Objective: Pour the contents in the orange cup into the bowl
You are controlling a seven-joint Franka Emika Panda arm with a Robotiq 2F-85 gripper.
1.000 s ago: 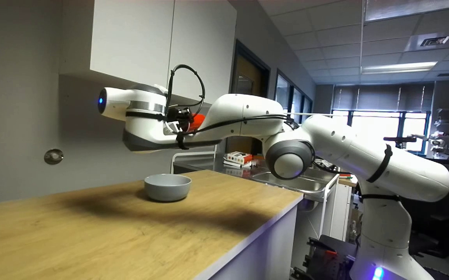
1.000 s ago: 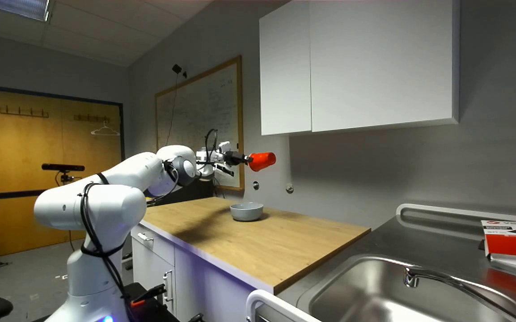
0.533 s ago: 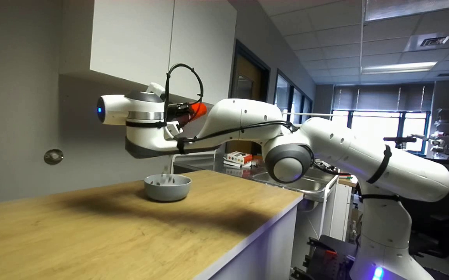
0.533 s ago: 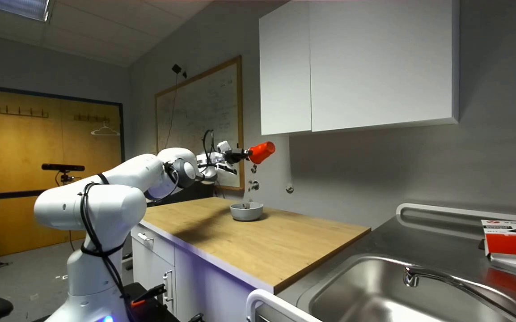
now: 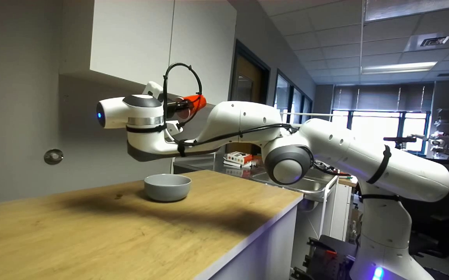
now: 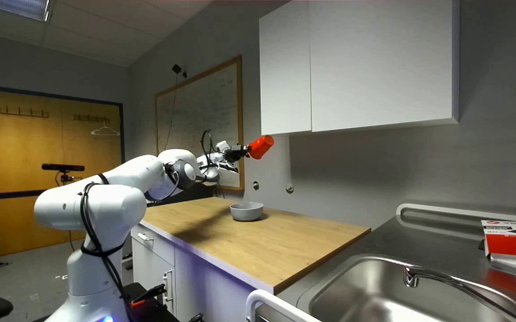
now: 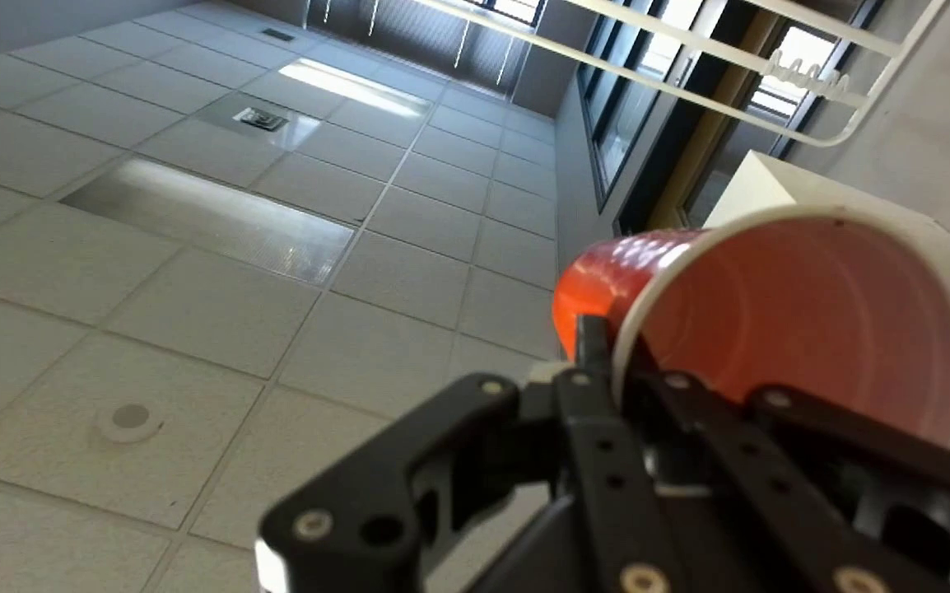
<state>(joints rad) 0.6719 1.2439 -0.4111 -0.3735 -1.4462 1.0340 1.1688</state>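
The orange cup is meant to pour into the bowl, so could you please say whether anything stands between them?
Nothing visible does: in an exterior view, open air lies between the tipped orange cup and the bowl lower down, with the robot's arm off to one side.

The window point(image 5: 375, 127) is burnt out to white, soft shadows are cast on the counter point(image 5: 92, 243), and the orange cup point(image 7: 796, 313) is blurred in the wrist view.
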